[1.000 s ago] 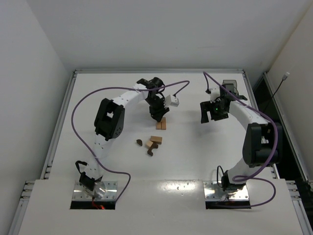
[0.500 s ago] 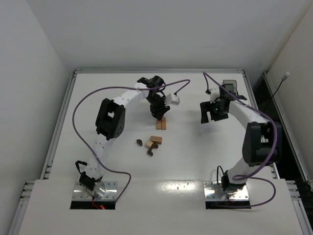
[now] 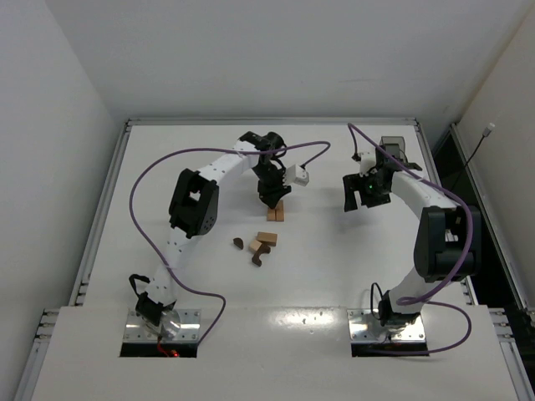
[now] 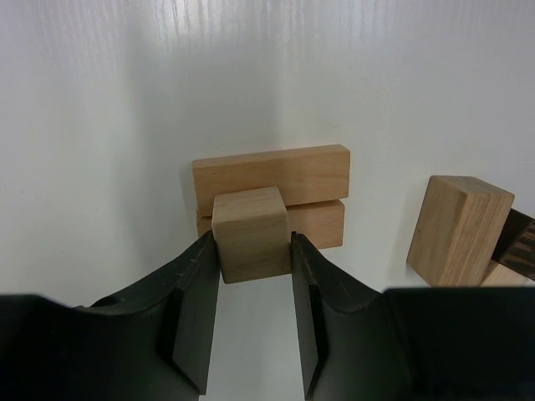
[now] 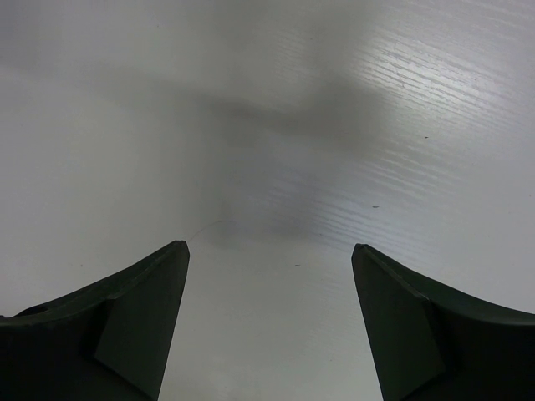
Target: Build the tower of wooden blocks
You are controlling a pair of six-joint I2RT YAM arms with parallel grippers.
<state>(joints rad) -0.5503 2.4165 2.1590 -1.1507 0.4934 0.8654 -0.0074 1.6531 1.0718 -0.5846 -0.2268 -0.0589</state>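
Note:
My left gripper (image 4: pixel 251 242) is shut on a small light tan cube (image 4: pixel 249 227). It holds the cube right over the seam of two long tan wood blocks (image 4: pixel 272 174) that lie flat side by side; whether the cube touches them I cannot tell. In the top view the left gripper (image 3: pixel 269 199) hangs over this pair of blocks (image 3: pixel 277 213) near the table's middle. My right gripper (image 3: pixel 358 200) is off to the right, open, with only bare table between its fingers (image 5: pixel 150 309).
Loose wood blocks lie just in front of the pair: two tan ones (image 3: pixel 266 239) (image 3: pixel 255 247) and two dark brown shaped pieces (image 3: pixel 238 243) (image 3: pixel 258 259). The left wrist view shows a tan block (image 4: pixel 458 230) and a dark piece (image 4: pixel 520 246) at its right edge.
The left arm has shifted slightly to the right over the two lying blocks, still gripping the cube. The right arm has not moved.

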